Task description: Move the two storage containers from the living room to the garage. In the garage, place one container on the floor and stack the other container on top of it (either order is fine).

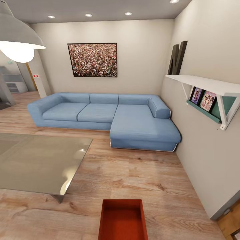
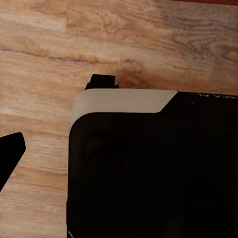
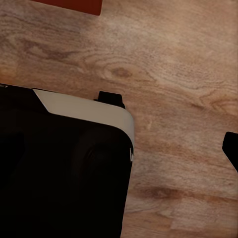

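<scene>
**One orange-red container on the living-room floor**

The head view shows the living room. An orange-red storage container (image 1: 123, 220) stands on the light wood-plank floor (image 1: 143, 180), at the lower edge of the view, with its open side up. It is empty. A glass-topped low table (image 1: 36, 161) stands near it on the left side, apart from it. Behind them a blue corner sofa (image 1: 106, 116) stands against the far wall, under a framed picture (image 1: 92, 60) of a crowd. On the right wall there is a white shelf (image 1: 206, 85) with some pictures under it, and a dark letter N (image 1: 177, 58) above it. A white lamp (image 1: 16, 36) hangs at the upper left.

In the left wrist view a dark body of the robot (image 2: 148, 168) with a light band covers much of the plank floor. A dark tip (image 2: 11, 151) stands at the edge, so the opening of the left gripper cannot be told.

In the right wrist view a corner of the container (image 3: 74, 6) shows on the floor. One dark tip (image 3: 231, 148) appears at the edge; whether this claw is open cannot be told either.
</scene>
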Available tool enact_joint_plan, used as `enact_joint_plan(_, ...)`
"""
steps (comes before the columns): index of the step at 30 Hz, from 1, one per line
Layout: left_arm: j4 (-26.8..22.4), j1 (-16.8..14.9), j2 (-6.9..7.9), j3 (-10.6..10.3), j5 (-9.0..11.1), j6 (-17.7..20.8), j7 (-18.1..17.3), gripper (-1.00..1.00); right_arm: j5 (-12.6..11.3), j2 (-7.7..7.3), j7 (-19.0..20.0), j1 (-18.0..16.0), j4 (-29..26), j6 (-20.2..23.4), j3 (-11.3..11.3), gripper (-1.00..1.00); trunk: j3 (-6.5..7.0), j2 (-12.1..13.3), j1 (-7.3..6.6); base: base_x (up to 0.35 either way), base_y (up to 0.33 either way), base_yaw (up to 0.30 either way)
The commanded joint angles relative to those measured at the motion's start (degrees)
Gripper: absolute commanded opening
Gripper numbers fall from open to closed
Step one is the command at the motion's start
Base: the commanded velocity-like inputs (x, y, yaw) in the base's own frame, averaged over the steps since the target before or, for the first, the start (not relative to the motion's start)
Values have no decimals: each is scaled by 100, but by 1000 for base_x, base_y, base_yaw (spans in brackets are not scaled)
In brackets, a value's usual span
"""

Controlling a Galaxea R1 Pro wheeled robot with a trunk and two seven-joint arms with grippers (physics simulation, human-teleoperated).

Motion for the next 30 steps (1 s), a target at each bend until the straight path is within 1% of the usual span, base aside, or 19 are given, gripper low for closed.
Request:
enact_joint_plan(1,-3,-3,-1,0,42,19,15,100,-54,2,-13,-3,5,-18,48,100,-24,-45,23,0,0,0)
enact_joint_plan(18,-3,-4,4,0,42,19,15,100,-75,16,-15,-3,5,-17,41,100,-329,-727,396,0,0,0)
enact_joint_plan(30,-5,-3,2,0,31,19,17,100,-92,13,-13,-3,5,-10,39,100,-329,-727,396,0,0,0)
